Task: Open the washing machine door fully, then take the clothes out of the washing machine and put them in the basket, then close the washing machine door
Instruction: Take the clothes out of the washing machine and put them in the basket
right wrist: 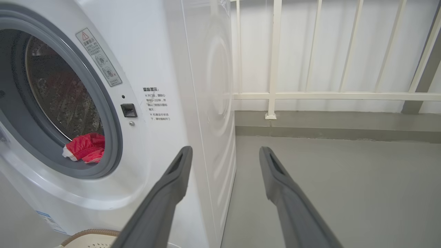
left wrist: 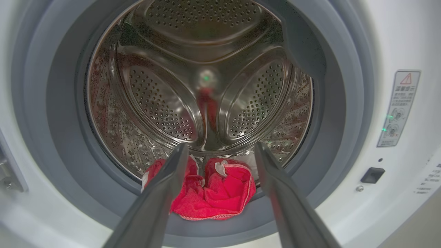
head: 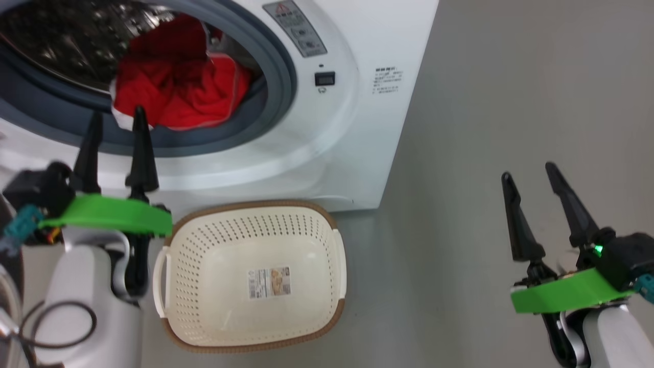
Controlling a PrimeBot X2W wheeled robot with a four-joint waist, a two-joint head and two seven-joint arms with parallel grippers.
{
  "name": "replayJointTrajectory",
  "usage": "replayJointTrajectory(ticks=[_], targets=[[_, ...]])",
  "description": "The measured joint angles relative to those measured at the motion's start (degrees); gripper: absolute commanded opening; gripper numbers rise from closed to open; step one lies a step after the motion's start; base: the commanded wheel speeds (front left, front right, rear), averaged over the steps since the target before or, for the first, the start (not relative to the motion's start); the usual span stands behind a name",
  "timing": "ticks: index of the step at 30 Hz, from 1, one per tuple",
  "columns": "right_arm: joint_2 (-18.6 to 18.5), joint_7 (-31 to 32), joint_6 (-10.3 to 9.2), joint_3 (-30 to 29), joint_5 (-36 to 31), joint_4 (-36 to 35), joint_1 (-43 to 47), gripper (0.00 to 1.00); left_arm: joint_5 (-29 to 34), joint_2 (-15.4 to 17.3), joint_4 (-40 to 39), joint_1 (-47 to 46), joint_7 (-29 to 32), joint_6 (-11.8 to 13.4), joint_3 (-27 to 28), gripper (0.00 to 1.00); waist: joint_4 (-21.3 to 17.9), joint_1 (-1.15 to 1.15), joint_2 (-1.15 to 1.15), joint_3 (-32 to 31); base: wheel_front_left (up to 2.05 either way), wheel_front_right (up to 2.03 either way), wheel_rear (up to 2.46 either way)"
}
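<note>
**Left gripper poised at the drum mouth, nothing picked yet**

The left gripper point(head: 117, 113) has its two dark fingers spread wide and holds nothing. They point straight into the machine's round opening. In the left wrist view the tips frame the clothes point(left wrist: 213, 196), which lie just ahead of and below them, apart from both fingers. That spread makes sense as a set-up. With the jaws wide, the fingers can pass either side of a loose fold before they close.

The red heap sits at the front bottom of the drum point(left wrist: 165, 103) and spills onto the grey rubber ring point(head: 286, 76), about the easiest place to reach. The left forearm rises from below, and the wrist is roughly level with the lower lip of the opening.

Behind and beneath this gripper, on the floor against the washing machine point(head: 357, 128), stands the basket point(head: 255, 204), mouth up and with nothing in it. The carry from drum to basket should therefore be short.

Far off to the side, the right gripper point(head: 528, 171) hangs over bare floor, fingers likewise parted and holding nothing, clear of the work.

I judge that the unloading is about to begin. Closing the washing machine door comes last.
</note>
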Motion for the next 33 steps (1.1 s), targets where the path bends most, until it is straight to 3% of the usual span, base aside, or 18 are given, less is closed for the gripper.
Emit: replayJointTrajectory(ticks=[14,26,33], targets=[[-0.3,-0.01,0.0,1.23,-0.03,-0.08,-5.13,1.0,2.48,3.25,12.74,-14.58,-0.22,-0.13,2.46,1.0,-3.68,0.0,0.0,8.47,0.0,0.0,0.0],[-0.13,-0.01,0.0,2.63,-0.96,0.8,-7.81,1.0,8.59,7.53,23.81,-24.21,-0.22,4.5,0.64,1.0,-6.71,0.0,0.0,13.11,0.0,0.0,0.0],[0.43,-0.01,0.0,4.52,-0.67,1.53,-8.44,1.0,13.95,12.05,30.89,-26.77,0.02,8.47,-2.92,1.0,-8.64,0.0,0.0,13.74,0.0,0.0,0.0]])
